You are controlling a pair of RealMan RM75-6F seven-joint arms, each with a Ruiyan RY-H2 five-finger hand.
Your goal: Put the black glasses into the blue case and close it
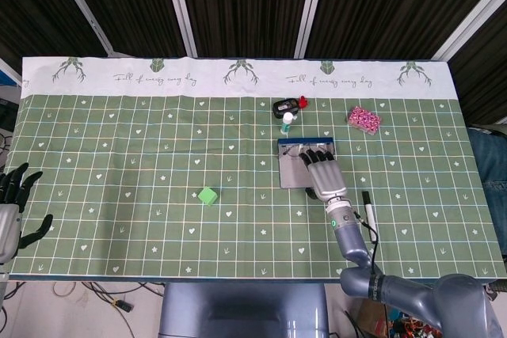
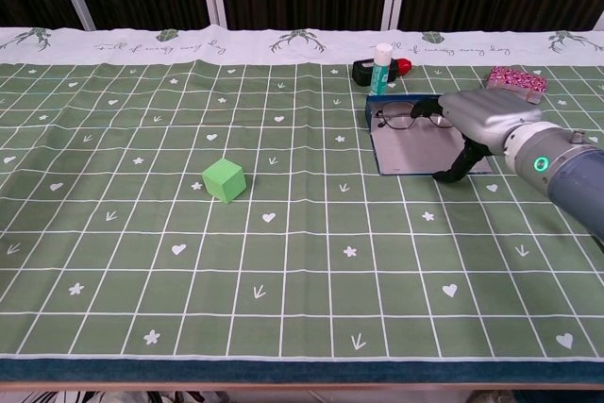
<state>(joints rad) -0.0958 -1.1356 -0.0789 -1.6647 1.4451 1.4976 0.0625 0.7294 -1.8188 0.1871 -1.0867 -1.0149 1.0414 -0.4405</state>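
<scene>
Right hand (image 2: 483, 120) over the open blue case (image 2: 420, 150), fingertips on black glasses (image 2: 408, 118) at its far edge. Left hand (image 1: 9, 210) spread, idle, table's near-left edge.

tablecloth (image 1: 142, 164): matt cloth | right hand (image 2: 481, 120): smooth grey metal-look

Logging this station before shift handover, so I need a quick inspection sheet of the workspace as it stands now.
Surface: green patterned tablecloth with a white printed border.
Job's things: black glasses lie in the open blue case.
Clutter: green cube, small teal bottle with white cap, black item with red piece, pink object, white pen with black cap.
Hands: right hand over the case, fingertips at the glasses; left hand at the table's left edge, holding nothing.
Cables: some on the floor.
Surroundings: dark slatted wall.
</scene>
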